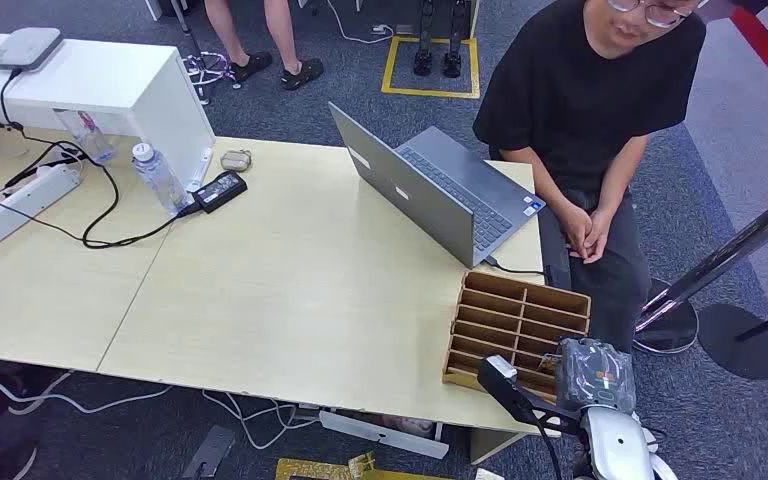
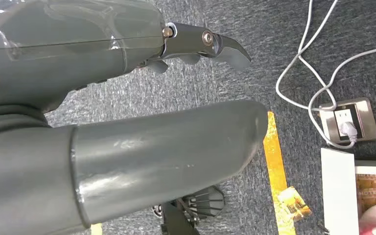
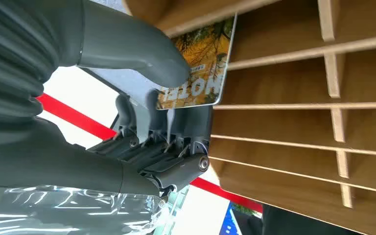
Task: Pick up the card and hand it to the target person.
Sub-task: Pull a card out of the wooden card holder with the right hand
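At the rack: right hand (image 3: 147, 98) thumb and fingers pinch the card (image 3: 203, 63), standing in the wooden organizer (image 3: 293, 122)
Left hand (image 2: 127, 122): hangs, fingers' state unclear
Person (image 1: 585, 110): beyond the organizer

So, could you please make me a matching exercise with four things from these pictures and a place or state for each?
Things:
1. card
2. laptop
3. water bottle
4. left hand

Places or states:
A. hangs above the carpet floor, holding nothing
B. stands on the table beside the white box
C. pinched by the right hand at the wooden organizer
D. open on the table, in front of the seated person

Pairs: 1-C, 2-D, 3-B, 4-A
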Robot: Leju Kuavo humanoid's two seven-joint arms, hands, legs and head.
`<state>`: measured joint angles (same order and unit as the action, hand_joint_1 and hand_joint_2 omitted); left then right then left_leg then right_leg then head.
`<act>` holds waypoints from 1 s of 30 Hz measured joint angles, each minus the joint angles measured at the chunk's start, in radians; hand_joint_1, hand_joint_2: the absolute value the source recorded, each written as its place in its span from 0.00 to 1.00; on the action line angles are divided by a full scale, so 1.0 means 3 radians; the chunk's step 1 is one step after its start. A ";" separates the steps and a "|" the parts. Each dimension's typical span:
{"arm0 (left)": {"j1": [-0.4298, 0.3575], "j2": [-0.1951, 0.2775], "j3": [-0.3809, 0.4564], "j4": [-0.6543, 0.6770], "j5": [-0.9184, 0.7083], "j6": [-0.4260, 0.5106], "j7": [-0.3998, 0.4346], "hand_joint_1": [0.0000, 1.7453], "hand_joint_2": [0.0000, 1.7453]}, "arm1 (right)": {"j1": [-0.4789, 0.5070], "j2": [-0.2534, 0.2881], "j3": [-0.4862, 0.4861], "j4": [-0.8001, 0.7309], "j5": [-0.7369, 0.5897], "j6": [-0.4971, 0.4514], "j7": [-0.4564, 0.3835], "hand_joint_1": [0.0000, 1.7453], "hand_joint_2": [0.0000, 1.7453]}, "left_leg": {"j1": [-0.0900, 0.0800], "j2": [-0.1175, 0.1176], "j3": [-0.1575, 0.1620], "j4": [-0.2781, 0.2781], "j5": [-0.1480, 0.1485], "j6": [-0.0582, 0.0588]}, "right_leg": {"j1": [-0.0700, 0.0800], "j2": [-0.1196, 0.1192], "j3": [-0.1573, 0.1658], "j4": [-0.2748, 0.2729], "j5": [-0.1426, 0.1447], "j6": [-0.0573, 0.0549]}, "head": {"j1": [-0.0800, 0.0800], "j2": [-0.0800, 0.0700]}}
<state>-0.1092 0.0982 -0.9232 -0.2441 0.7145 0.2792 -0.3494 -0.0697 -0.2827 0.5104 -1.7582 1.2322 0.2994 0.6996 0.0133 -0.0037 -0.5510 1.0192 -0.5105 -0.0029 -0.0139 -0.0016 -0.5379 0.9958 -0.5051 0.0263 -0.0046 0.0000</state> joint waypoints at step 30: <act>0.0000 -0.0020 -0.0003 0.0000 -0.0130 0.0087 0.0056 0.00 0.00 | -0.0001 0.0018 -0.0006 0.0013 0.0049 -0.0051 -0.0001 0.78 1.00 | 0.0000 0.0000 0.0001 0.0000 0.0000 0.0000 | 0.0000 0.0000 0.0000 0.0000 0.0000 0.0000 | 0.0000 0.0000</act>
<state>-0.1092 0.0922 -0.9239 -0.2441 0.6754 0.3054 -0.3327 -0.0700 -0.2772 0.5086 -1.7543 1.2470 0.2842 0.6992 0.0133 -0.0037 -0.5508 1.0192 -0.5104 -0.0029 -0.0139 -0.0015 -0.5378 0.9957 -0.5050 0.0263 -0.0046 0.0000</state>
